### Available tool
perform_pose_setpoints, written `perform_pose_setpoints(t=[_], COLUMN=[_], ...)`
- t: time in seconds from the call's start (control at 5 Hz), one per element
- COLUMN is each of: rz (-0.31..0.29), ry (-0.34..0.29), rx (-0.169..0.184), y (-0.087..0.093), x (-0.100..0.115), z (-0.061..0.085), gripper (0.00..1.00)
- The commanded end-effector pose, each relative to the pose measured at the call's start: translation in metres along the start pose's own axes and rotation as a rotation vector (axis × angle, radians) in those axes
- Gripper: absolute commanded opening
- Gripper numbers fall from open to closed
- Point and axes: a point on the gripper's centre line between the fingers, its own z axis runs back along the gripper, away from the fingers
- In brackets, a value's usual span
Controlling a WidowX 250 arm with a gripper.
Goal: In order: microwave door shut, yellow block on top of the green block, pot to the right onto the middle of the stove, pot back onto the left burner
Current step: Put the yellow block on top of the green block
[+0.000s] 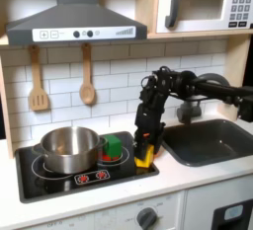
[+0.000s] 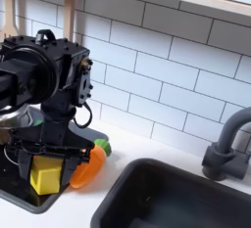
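In the first exterior view the microwave door (image 1: 196, 4) sits shut against the white microwave at the top right, its curved grey handle on the door's left side. On the stove (image 1: 59, 182), the pot (image 1: 69, 148) stands on the left burner (image 1: 33, 165), near the cooktop's back-left corner. The green block (image 1: 114, 147) stands just beside the pot, toward the first exterior view's right, with a small red piece (image 1: 113, 160) in front of it. The gripper (image 1: 145, 147) reaches down over the stove's right edge, and the yellow block (image 1: 144, 158) shows at its tip; green block and gripper are near but apart. Two wooden utensils (image 1: 38, 81) hang on the tiled wall.

In the second exterior view the gripper (image 2: 41, 163) stands over the stove's (image 2: 14, 195) front corner, its fingers (image 2: 65, 160) clenched on the yellow block (image 2: 43, 178), which is just above the black surface. An orange toy piece (image 2: 89, 167) lies beside it on the counter, next to the sink (image 2: 176, 198).
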Motion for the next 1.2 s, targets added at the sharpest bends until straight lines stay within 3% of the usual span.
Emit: perform_pose_setpoints(t=[0.0,0.2,0.4,0.6,1.0], rz=[-0.017,-0.043,-0.054,-0.096,-0.098], ry=[-0.035,-0.081,-0.082,-0.072,-0.115], rx=[-0.056,-0.098,-0.180,-0.210,-0.228], y=[0.011,0.014,0.016,0.024,0.038], x=[0.010,0.017,0.016,0.013,0.031], z=[0.017,0.033,0.042,0.048,0.060], gripper=[0.00,0.00,0.00,0.00,0.00])
